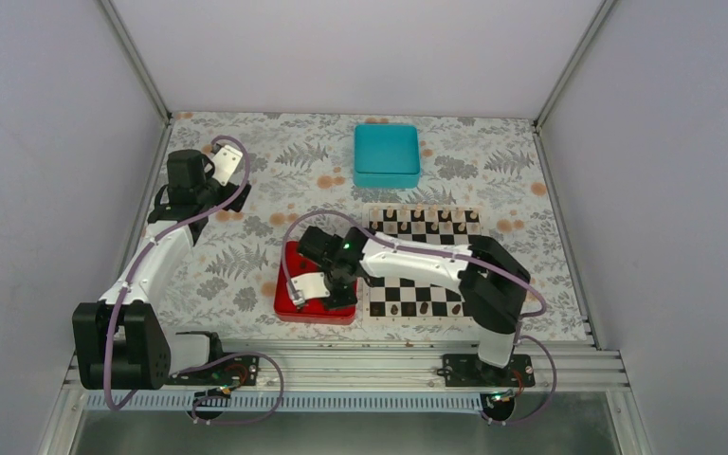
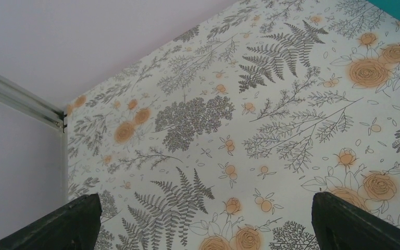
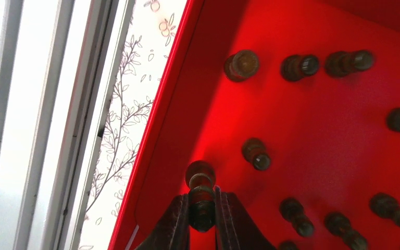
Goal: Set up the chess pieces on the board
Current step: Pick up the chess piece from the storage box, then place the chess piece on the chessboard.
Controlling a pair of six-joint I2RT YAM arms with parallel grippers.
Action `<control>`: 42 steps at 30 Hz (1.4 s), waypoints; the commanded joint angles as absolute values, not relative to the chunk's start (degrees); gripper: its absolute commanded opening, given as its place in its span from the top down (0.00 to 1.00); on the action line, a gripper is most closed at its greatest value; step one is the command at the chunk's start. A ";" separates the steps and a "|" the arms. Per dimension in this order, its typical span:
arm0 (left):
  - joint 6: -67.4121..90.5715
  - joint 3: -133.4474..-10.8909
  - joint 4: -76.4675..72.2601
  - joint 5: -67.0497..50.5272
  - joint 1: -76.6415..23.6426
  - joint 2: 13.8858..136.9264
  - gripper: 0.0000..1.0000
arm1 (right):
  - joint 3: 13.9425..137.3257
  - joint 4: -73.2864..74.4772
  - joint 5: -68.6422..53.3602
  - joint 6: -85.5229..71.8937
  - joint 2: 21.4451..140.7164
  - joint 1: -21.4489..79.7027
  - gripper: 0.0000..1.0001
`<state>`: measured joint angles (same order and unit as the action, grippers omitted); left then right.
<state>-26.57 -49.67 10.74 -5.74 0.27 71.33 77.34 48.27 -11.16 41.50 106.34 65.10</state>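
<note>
The checkered board (image 1: pixel 433 280) lies right of centre, with pale pieces along its far rows and a few dark chess pieces (image 1: pixel 408 309) on its near row. My right gripper (image 1: pixel 327 296) is over the red tray (image 1: pixel 294 308). In the right wrist view it (image 3: pixel 202 208) is shut on a dark chess piece (image 3: pixel 201 194) that stands on the tray floor near the left wall. Several more dark pieces (image 3: pixel 255 152) stand in the tray. My left gripper (image 1: pixel 230 163) is open and empty at the far left; its fingers (image 2: pixel 73 224) frame only tablecloth.
A teal box (image 1: pixel 387 154) sits at the back centre, beyond the board. The red tray's left wall (image 3: pixel 151 135) is close to the held piece. A metal rail (image 1: pixel 341 360) runs along the near table edge.
</note>
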 commanded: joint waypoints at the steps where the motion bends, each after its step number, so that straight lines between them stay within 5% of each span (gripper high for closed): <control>1: -26.98 -49.36 9.04 -5.36 0.66 70.57 0.00 | 79.82 50.51 -10.20 40.13 99.07 63.37 0.93; 18: -26.72 -49.99 9.87 -5.74 0.67 70.83 0.00 | 58.75 57.26 -6.52 43.82 68.96 41.62 0.94; 25: -26.87 -49.48 10.05 -5.51 0.70 69.46 0.00 | 62.83 55.87 -9.34 44.31 75.86 37.98 0.95; 42: -26.80 -49.74 9.58 -8.30 0.70 70.66 0.00 | 46.11 54.22 -12.08 40.25 61.48 29.06 0.96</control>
